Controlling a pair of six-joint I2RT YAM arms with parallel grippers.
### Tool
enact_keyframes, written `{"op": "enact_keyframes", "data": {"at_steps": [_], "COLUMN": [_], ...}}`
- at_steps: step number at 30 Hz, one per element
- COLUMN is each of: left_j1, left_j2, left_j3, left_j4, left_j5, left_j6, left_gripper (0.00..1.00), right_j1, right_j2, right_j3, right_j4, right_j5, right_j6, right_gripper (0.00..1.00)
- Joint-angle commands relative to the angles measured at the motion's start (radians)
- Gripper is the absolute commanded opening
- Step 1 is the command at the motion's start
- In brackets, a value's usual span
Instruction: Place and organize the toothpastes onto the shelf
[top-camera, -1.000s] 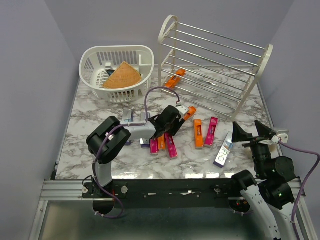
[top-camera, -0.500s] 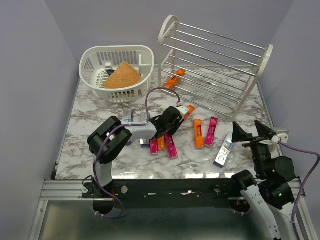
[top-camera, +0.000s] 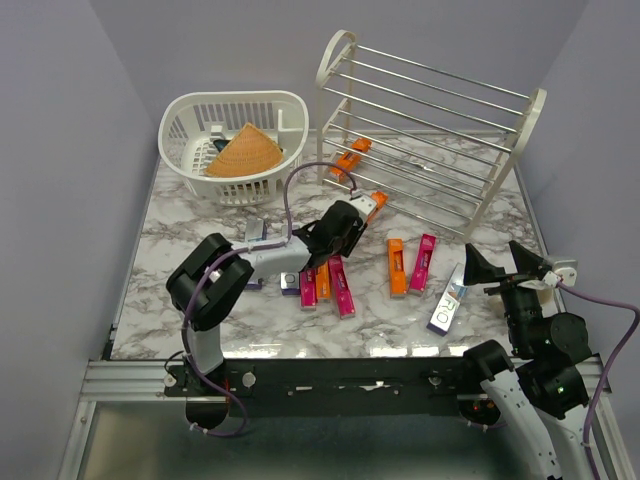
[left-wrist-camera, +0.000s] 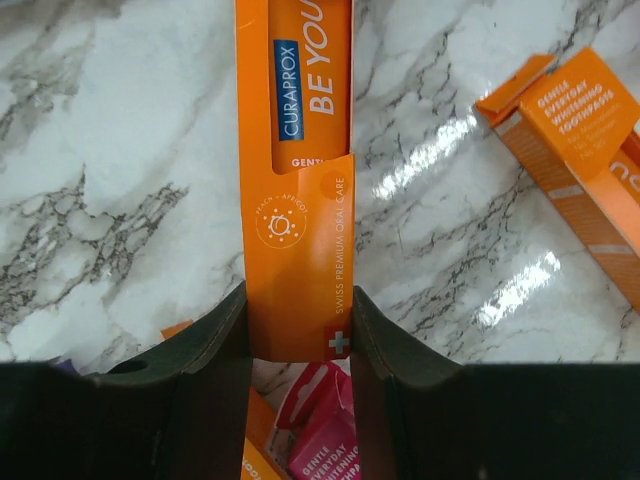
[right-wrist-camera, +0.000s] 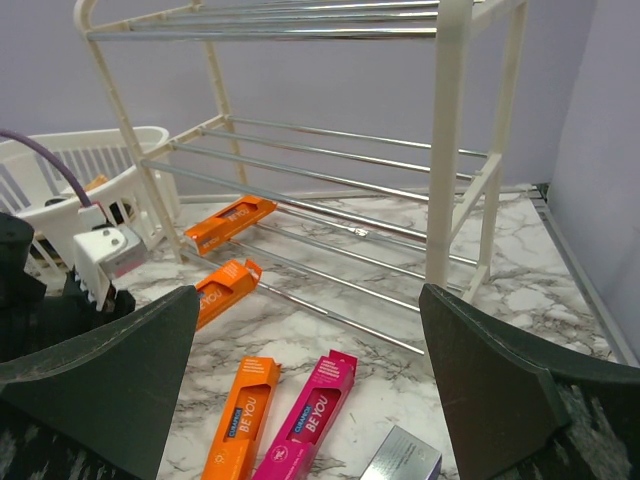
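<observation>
**Top external first: left gripper (top-camera: 350, 218) holds orange carton (top-camera: 374, 201), nose toward shelf (top-camera: 430, 130)**

Top external: the left gripper clamps the orange carton by its near end. It looks raised off the table (top-camera: 200, 215) and aimed at the low front rods. That is probably so it can slide in beside the shelved carton (top-camera: 348, 158), which lies across the bottom tier. The right gripper (top-camera: 505, 262) sits at the right edge, spread wide and empty, likely keeping out of the way.
- Orange: 4 (one held, one shelved, two loose).
- Pink cartons (top-camera: 341, 285): 3, all on the table.
- Silver cartons (top-camera: 449, 300): 2 for sure. A purple end by the arm may be a third, can't tell.
- Basket (top-camera: 185, 125) with cone (top-camera: 243, 152): one each, not task items.

Left wrist: jaws narrowed on the orange carton (left-wrist-camera: 298, 200), fingers (left-wrist-camera: 215, 340) flat on both long sides, printed end pointing away. One more orange lies to the right, and one pink shows underneath.

Right wrist: right gripper (right-wrist-camera: 308, 300) wide apart, nothing between the jaws. On the shelf (right-wrist-camera: 445, 150), one shelved carton (right-wrist-camera: 230, 222) rests on the bottom rods. The orange carton (right-wrist-camera: 225, 285) is just in front, not on the rods yet. One orange and one pink lie side by side on the table, plus a silver corner.
</observation>
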Motion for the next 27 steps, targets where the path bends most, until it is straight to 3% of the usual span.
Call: {"op": "enact_keyframes", "data": {"at_steps": [1, 11, 27], "left_j1": [0.059, 0.119, 0.162], "left_j2": [0.033, 0.229, 0.391], "left_j3": [0.125, 0.401, 0.587], "left_j4": [0.029, -0.029, -0.009], "left_j5": [0.019, 0.071, 0.092], "left_j6": [-0.001, 0.028, -0.008], "left_gripper": [0.43, 0.43, 0.43], "right_j1": [0.007, 0.012, 0.021], "right_j2": [-0.289, -0.289, -0.289], "right_j3": [0.021, 0.018, 0.017], "right_j4": [-0.011, -0.009, -0.007], "right_j5": [-0.023, -0.020, -0.010], "right_j6": [0.004, 0.003, 0.000], "right_gripper": [1.00, 1.00, 1.00]}}
